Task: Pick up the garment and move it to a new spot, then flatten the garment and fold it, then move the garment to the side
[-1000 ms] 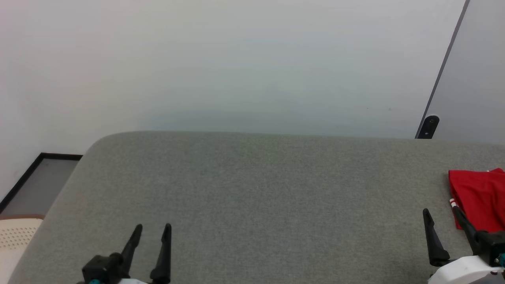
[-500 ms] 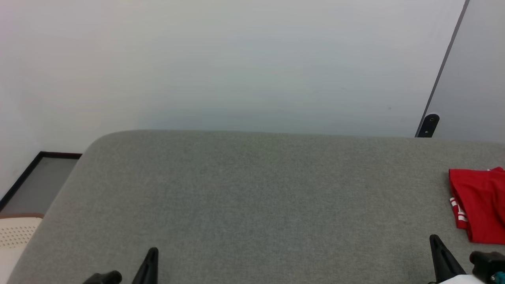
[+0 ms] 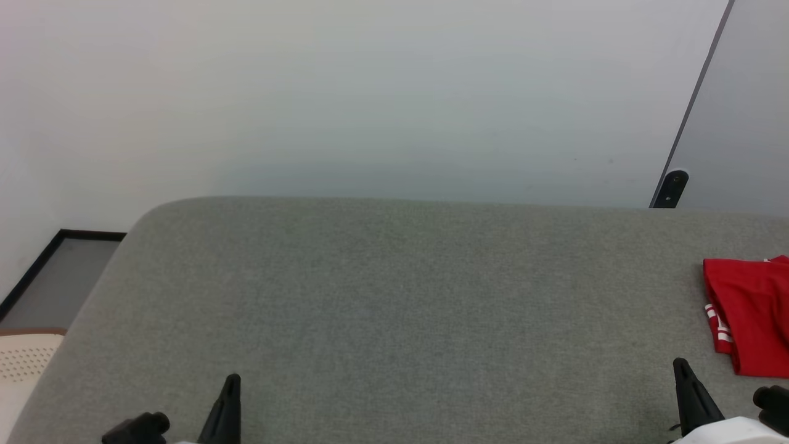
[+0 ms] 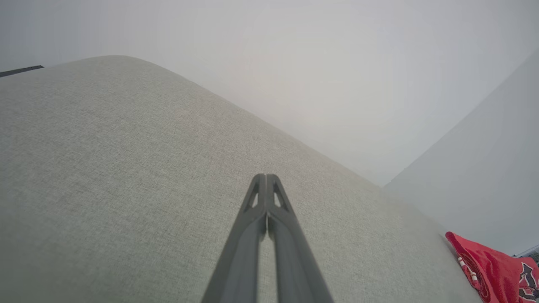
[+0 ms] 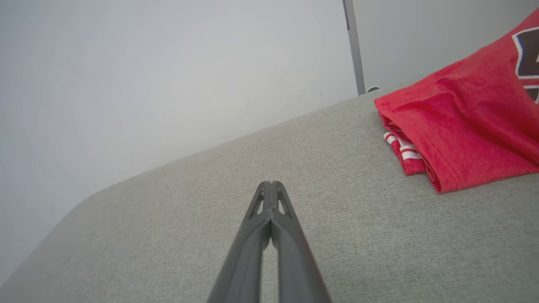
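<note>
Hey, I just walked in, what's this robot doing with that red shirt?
Nothing is being handled at the moment. The red jersey lies folded at the right side of the grey padded surface, with black lettering partly showing. The left tool and right tool are both shut, holding nothing, over bare fabric and apart from the jersey. The folding looks done.

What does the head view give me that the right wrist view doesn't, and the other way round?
Head view alone: the left gripper at the lower left, and a black-framed panel beyond the left end of the surface.
Right wrist view alone: black lettering on the garment, and a clear look at the right gripper with its fingertips pressed together, holding nothing.
Both: the red garment lying folded at the right end of the grey surface, its striped trim, the right gripper, the pale wall.
</note>
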Robot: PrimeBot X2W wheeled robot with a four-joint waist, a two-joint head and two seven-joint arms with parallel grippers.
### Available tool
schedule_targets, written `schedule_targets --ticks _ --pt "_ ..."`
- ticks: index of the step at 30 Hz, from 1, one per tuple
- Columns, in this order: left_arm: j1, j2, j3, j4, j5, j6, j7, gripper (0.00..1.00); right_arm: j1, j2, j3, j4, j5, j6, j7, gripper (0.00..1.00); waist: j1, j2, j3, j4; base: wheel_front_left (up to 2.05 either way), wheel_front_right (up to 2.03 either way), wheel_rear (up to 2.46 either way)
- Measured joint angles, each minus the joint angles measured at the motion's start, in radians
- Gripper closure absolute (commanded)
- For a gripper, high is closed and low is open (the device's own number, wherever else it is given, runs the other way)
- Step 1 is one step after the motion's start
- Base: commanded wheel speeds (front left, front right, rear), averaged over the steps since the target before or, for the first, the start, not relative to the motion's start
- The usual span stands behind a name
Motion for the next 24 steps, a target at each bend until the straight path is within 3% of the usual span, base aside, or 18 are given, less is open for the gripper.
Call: schedule_targets --ticks 24 --pt "-0.045 -0.016 0.032 -0.011 -0.314 0.0 0.088 1.0 -0.02 0.034 -0.029 -0.045 0.336 0.0 0.086 1.0 0.0 0.0 0.029 -0.001 0.0 0.0 0.0"
